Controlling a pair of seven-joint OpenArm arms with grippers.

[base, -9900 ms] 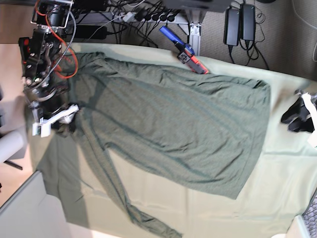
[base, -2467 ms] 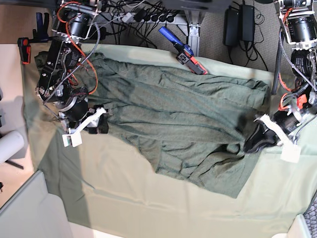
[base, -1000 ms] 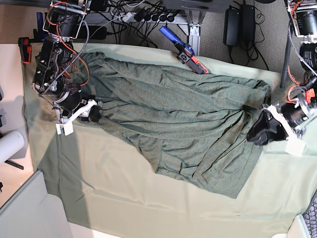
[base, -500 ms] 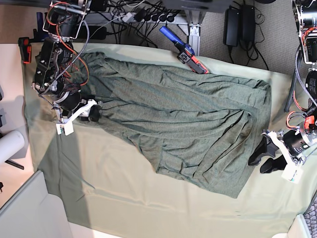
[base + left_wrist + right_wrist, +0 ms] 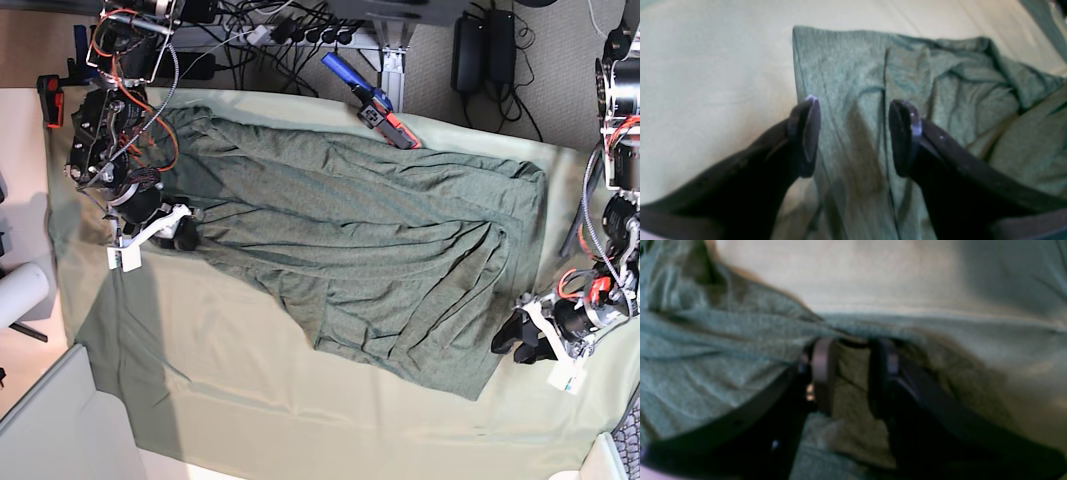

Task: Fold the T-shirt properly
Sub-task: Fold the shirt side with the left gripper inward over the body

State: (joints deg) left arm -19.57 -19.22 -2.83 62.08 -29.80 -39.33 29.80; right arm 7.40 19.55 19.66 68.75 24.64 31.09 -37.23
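The dark heathered grey-green knit T-shirt [image 5: 350,250] lay spread and wrinkled across the middle of the counter, on the pale light-green cloth [image 5: 250,390] that covered it. Its long upper edge ran near the far side of the cloth, and its lower hem slanted down toward my left side, ending in a corner [image 5: 475,390] close to my left fingers. Folds bunched diagonally across its body.

My left fingers [image 5: 853,133] stood wide apart, one on each side of a flat strip of the shirt's edge, with fabric showing between them and neither pad pressing it. In the base view that left hand [image 5: 520,340] hung just beside the shirt's lower corner, over the pale cloth.

My right fingers [image 5: 850,373] were partly closed, with a fold of the shirt lying between them at its edge; the picture was too blurred for me to tell whether they truly pinched it. In the base view the right hand [image 5: 175,232] sat at the shirt's other end, at the border of shirt and cloth.

No containers were on the counter. Bare cloth lay open along the near side, below the shirt. Past the far edge rested a blue and red tool [image 5: 370,100], and behind it tangled black cables [image 5: 290,40] and two black power bricks [image 5: 485,50].
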